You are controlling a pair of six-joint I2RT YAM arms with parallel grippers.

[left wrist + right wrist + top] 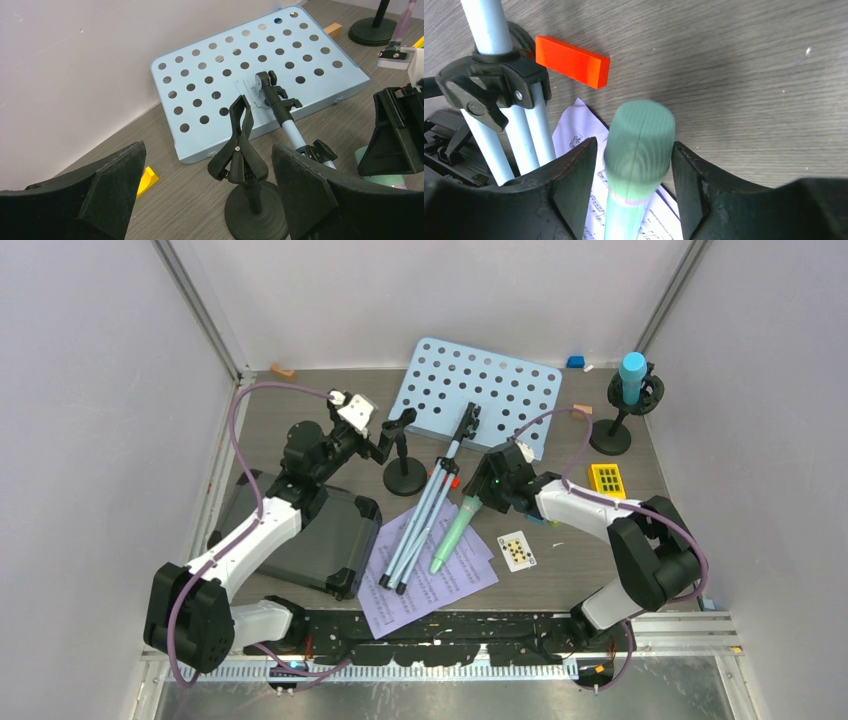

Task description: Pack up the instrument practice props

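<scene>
The pale blue perforated music rack (480, 390) (260, 75) lies flat at the back, its tripod legs (415, 530) (499, 130) folded across the lilac sheet-music pages (430, 585). A black round-based mic pole (405, 475) (250, 200) with an empty clip stands just ahead of my left gripper (385, 445) (207, 150), whose jaws are open wide on either side of it without touching. The green microphone (452, 535) (639, 145) rests on the pages. My right gripper (480, 502) (634, 145) straddles its head, open, with a thin gap showing. The blue microphone (631, 375) stands in its pole (610, 437) at the back right.
A dark case (310, 530) lies under my left arm. Small blocks are scattered about: an orange-red block (572, 61) by the tripod, a yellow wedge (145, 180), a blue block (575, 362). A yellow tile (607, 480) and a playing card (516, 551) lie near my right arm.
</scene>
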